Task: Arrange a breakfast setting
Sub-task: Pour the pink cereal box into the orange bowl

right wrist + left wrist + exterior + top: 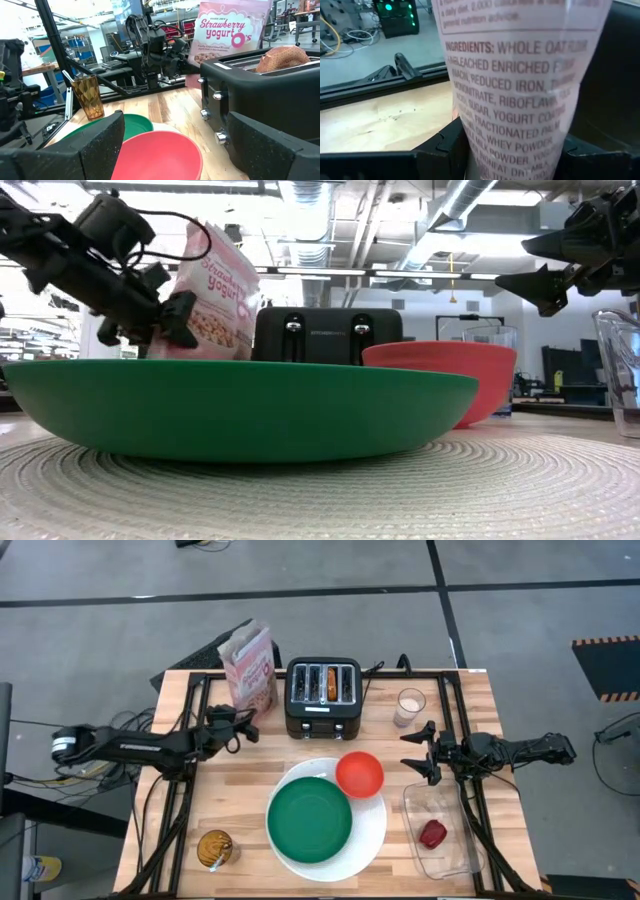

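Observation:
A green plate [310,820] lies on a large white woven placemat at the table's near middle. A red bowl [359,773] sits on the white placemat's far right edge. A toasted bagel [328,682] stands in a slot of the black toaster [322,698]. A small red food piece [432,833] lies in the clear tray [450,850]. No teal handle shows. My left gripper [246,726] has its fingers on either side of a pink cereal bag [252,665]. My right gripper [424,754] is open and empty, right of the bowl. My left gripper's fingers [445,147] stand level on either side of the cereal bag's lower part [515,135], coming from the table's near left. The bag stands upright on the table. The fingers grip it.
An amber glass [215,848] stands at the near left, and a metal utensil [68,79] sticks out of it. A clear cup [410,705] with pale liquid stands right of the toaster. Bare wood lies between the left arm and the placemat.

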### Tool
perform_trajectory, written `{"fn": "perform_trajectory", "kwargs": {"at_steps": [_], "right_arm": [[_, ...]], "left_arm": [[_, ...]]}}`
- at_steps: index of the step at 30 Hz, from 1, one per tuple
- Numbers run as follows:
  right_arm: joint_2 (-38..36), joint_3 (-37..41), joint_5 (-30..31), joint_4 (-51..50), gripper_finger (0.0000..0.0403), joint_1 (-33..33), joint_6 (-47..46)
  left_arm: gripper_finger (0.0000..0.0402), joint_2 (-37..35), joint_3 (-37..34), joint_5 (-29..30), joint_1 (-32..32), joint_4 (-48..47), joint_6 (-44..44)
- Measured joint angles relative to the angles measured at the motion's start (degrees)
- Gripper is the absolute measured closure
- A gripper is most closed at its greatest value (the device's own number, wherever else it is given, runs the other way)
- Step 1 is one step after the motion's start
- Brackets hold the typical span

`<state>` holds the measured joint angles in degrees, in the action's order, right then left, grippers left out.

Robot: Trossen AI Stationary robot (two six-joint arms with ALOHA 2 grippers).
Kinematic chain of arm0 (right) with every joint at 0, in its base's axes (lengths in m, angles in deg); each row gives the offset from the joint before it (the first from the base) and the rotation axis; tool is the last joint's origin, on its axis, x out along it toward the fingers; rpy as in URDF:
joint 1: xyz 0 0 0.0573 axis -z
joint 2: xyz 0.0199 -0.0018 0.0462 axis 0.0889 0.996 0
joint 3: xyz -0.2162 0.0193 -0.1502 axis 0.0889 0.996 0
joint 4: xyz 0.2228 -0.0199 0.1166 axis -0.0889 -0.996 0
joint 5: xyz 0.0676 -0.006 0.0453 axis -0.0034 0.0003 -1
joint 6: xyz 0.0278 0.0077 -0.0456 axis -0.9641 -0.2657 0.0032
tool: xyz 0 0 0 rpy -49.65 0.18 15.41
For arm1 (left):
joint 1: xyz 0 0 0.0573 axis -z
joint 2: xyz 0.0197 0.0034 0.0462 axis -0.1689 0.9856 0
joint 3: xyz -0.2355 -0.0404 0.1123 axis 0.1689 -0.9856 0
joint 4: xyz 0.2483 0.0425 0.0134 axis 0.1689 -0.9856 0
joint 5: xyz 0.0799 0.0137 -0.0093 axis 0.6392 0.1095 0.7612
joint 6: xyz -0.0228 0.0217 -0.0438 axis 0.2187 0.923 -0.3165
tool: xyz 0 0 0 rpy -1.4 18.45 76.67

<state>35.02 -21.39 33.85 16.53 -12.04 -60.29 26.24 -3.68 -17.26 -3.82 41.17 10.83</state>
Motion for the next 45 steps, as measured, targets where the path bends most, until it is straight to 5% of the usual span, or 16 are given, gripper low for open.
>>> {"fn": "perform_trajectory", "kwargs": {"at_steps": [8,28,39,45], "right_arm": [[0.0,0.0,0.0,0.0,0.0032,0.0,0.0],[0.0,0.0,0.0,0.0,0.0032,0.0,0.0],[0.0,0.0,0.0,0.0,0.0032,0.0,0.0],[0.0,0.0,0.0,0.0,0.0032,0.0,0.0]], "left_arm": [[0.0249,-3.3,0.0,-0.7,0.0,-7.4,-4.4],[0.0247,4.8,0.0,0.8,-0.5,5.2,-3.7],[0.0138,13.2,0.0,-6.1,-7.0,14.5,0.0],[0.0126,21.6,0.0,-6.9,-9.2,26.9,5.5]]}}
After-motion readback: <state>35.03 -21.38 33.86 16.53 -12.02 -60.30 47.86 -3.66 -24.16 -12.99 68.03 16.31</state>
